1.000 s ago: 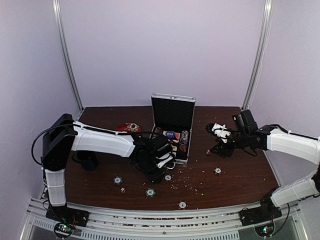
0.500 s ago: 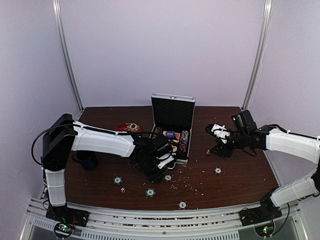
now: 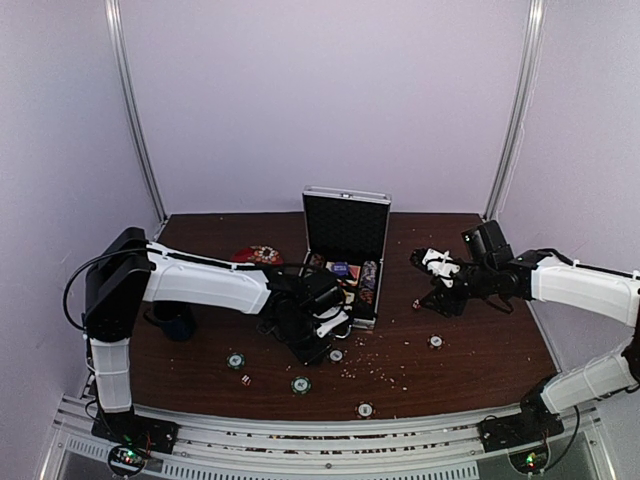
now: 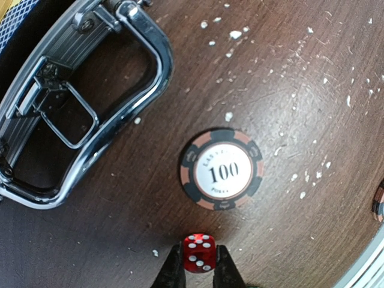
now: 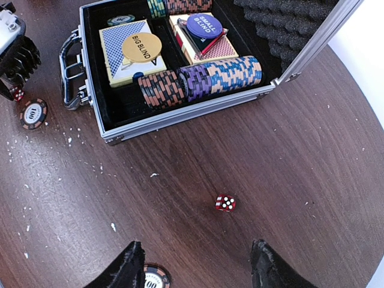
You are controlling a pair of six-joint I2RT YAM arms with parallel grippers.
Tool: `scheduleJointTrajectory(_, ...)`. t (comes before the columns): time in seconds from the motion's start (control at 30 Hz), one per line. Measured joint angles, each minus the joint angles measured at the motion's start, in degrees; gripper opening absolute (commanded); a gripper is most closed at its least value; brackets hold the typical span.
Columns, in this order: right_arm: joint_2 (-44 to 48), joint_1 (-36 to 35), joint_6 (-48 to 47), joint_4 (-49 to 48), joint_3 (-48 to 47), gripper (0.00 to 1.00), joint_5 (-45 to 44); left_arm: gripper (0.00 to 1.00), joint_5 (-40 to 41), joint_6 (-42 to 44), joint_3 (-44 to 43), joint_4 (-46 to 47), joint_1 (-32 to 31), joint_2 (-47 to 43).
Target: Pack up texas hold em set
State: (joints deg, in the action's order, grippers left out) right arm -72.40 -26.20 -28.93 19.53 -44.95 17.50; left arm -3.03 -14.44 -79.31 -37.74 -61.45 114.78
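Right now your left end effector (image 4: pixel 197 257) is closed on a red die (image 4: pixel 198 252), held only at the very fingertips, just beside a 100 chip (image 4: pixel 222 170) lying flat on the tabletop (image 3: pixel 480 350). I cannot tell whether the die is lifted or resting on the wood. With so little finger on such a small, hard cube, it could squirt out sideways if you swing fast or squeeze unevenly. The case handle (image 4: pixel 120 90) lies between you and the compartments, so a low path risks catching the metal loop and dragging the whole aluminium case (image 5: pixel 180 117). Its lid stands upright, and a bump could drop it shut. Inside, the chip rows (image 5: pixel 201 78), the BIG BLIND disc (image 5: pixel 142 47) and the blue SMALL BLIND disc (image 5: pixel 204 25) already take up most of the lining, so a die released from any height may bounce back out. Your right end effector (image 5: pixel 198 264) is spread wide and grips nothing, hovering near a loose die (image 5: pixel 225 203) on bare wood. Come down off-centre and one finger will likely flick that die away, not trap it. Several more chips (image 3: pixel 301 384) sit scattered along the near side, so much of the packing looks undone.
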Motion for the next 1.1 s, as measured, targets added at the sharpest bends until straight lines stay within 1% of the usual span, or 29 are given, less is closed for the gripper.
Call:
scheduleJointTrajectory(0.13,0.0,0.0,-0.2,0.0,0.0,0.60,0.0,0.23,0.0,0.0,-0.2,0.0,0.0,0.1)
scheduleJointTrajectory(0.2,0.0,0.0,-0.3,0.0,0.0,0.60,0.0,0.23,0.0,0.2,-0.4,-0.1,0.0,0.4)
scheduleJointTrajectory(0.27,0.0,0.0,-0.3,0.0,0.0,0.60,0.0,0.22,0.0,0.3,-0.7,-0.2,0.0,1.0)
scheduleJointTrajectory(0.47,0.0,0.0,-0.5,0.2,0.0,0.60,0.0,0.12,0.0,0.4,-0.8,-0.5,0.0,1.4)
scheduleJointTrajectory(0.67,0.0,0.0,-0.5,0.2,0.0,0.60,0.0,0.11,0.3,0.4,-2.2,-1.9,0.0,1.3)
scheduleJointTrajectory(0.87,-0.2,0.0,-0.7,0.2,0.0,0.60,0.0,0.10,3.5,1.0,-8.0,-4.6,0.5,-1.1)
scheduleJointTrajectory(1.0,-0.4,0.0,-0.7,0.2,0.0,0.60,-0.2,0.11,5.9,1.0,-12.0,-4.2,3.1,-2.9)
scheduleJointTrajectory(1.1,-0.4,0.0,-0.7,0.2,0.0,0.60,-0.7,0.11,6.5,0.4,-13.4,-1.8,7.3,-2.8)
